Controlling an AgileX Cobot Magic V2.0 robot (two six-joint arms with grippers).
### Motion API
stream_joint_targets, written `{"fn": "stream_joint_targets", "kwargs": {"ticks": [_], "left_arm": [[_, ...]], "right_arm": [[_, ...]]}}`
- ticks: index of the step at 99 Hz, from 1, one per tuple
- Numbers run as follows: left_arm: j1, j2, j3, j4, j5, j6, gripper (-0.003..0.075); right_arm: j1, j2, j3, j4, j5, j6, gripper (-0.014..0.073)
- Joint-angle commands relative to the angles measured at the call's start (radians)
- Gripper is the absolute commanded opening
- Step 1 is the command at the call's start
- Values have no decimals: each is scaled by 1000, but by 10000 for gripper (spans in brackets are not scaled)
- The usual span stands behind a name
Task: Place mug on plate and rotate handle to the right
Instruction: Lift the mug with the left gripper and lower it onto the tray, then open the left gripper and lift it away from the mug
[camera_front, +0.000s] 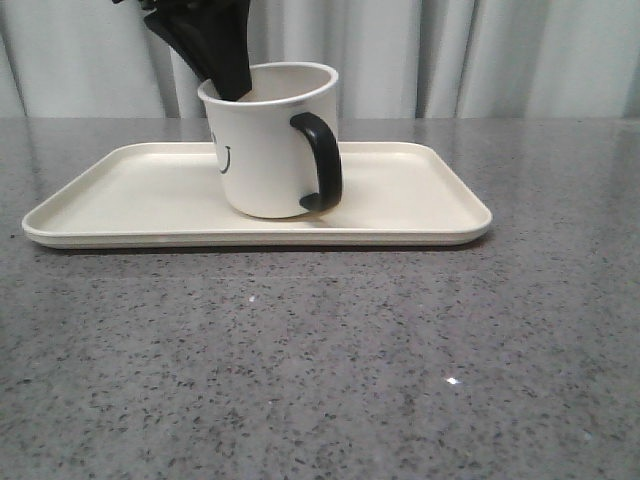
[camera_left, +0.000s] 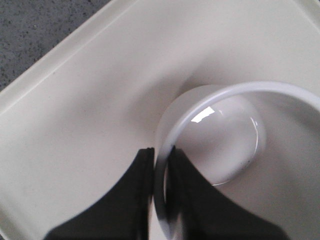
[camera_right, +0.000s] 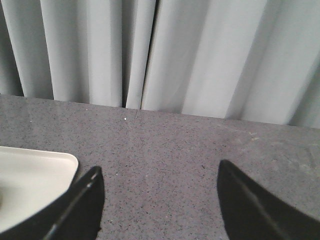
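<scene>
The left gripper is pinching the mug by its rim, one finger inside and one outside, tilting it on the plate. The handle is facing front-right. Turning it should be slow, with the base settling flat first. The right gripper is idling wide open over the table.

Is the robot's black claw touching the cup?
Touching. In the left wrist view the left gripper has one finger inside and one outside the mug, both pressed against its wall at the rim.
</scene>
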Motion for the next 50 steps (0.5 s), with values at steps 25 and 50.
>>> {"fn": "stream_joint_targets", "kwargs": {"ticks": [25, 50], "left_arm": [[-8, -40, -28, -15, -4, -1, 243], [-8, -50, -118, -15, 14, -1, 309]], "right_arm": [[-1, 9, -29, 5, -68, -12, 489], [-1, 9, -29, 5, -68, -12, 489]]}}
